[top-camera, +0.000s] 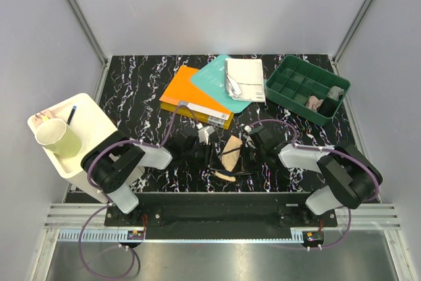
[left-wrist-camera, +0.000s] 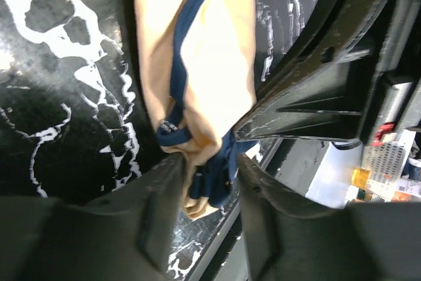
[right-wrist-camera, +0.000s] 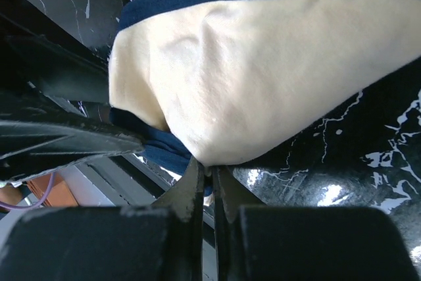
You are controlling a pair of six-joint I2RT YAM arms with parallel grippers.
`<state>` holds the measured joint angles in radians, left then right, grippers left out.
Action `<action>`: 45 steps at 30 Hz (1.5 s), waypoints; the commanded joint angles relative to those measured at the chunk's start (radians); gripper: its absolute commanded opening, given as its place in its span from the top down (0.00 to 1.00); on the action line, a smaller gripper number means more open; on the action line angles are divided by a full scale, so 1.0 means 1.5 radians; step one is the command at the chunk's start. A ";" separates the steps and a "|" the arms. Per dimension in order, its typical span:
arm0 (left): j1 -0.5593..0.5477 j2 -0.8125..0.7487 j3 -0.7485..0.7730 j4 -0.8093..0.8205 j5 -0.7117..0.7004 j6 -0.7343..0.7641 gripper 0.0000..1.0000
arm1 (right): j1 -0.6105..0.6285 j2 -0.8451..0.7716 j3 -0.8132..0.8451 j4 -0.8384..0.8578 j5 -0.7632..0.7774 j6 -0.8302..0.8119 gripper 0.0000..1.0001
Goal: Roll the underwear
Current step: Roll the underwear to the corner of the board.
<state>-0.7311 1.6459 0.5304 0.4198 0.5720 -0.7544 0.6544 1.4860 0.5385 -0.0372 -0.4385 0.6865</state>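
Our left hand (left-wrist-camera: 209, 182) was closing and right hand (right-wrist-camera: 205, 179) was clamped on the beige underwear (top-camera: 230, 153), bunched on the counter (top-camera: 145, 97) between them; we judged rolling underway, needing coordinated turning next

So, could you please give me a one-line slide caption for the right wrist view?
Right pincer shut on the navy-edged beige underwear, with the black marbled table behind.
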 commanded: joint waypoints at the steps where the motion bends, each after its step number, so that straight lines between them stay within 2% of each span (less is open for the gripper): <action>1: -0.003 0.014 0.003 -0.005 0.010 0.024 0.66 | 0.004 0.039 -0.012 -0.050 0.063 -0.029 0.98; 2: -0.004 0.017 0.005 -0.009 0.011 0.025 0.77 | 0.004 0.041 -0.012 -0.049 0.061 -0.029 0.98; 6: -0.004 0.031 0.024 -0.067 0.004 0.029 1.00 | 0.004 0.031 -0.007 -0.055 0.058 -0.027 0.94; 7: -0.004 0.034 0.029 -0.113 -0.003 0.025 1.00 | 0.004 0.025 -0.003 -0.063 0.057 -0.027 0.91; 8: -0.004 0.041 0.041 -0.135 -0.007 0.023 1.00 | 0.004 0.018 0.002 -0.075 0.059 -0.026 0.79; 12: -0.003 0.051 0.075 -0.238 -0.008 0.023 1.00 | 0.032 -0.063 0.060 -0.178 0.083 -0.072 0.51; 15: -0.001 0.049 0.098 -0.303 0.003 0.035 1.00 | 0.085 -0.118 0.101 -0.221 0.160 -0.102 0.43; 20: 0.007 0.066 0.118 -0.343 0.053 0.022 1.00 | 0.203 -0.149 0.107 -0.199 0.284 -0.160 0.40; 26: 0.011 0.084 0.127 -0.372 0.084 0.023 1.00 | 0.346 -0.136 0.082 -0.097 0.410 -0.223 0.38; 31: 0.027 0.088 0.129 -0.393 0.100 0.032 1.00 | 0.393 -0.107 0.072 -0.030 0.442 -0.255 0.39; 40: 0.045 0.088 0.140 -0.425 0.103 0.055 1.00 | 0.467 -0.034 0.101 -0.042 0.514 -0.258 0.45; 45: 0.047 0.088 0.144 -0.429 0.103 0.059 1.00 | 0.476 0.003 0.111 -0.055 0.550 -0.245 0.51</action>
<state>-0.6689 1.7523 0.7383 -0.1623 0.7788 -0.7033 1.3552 1.4536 0.6624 -0.1234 0.2916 0.3099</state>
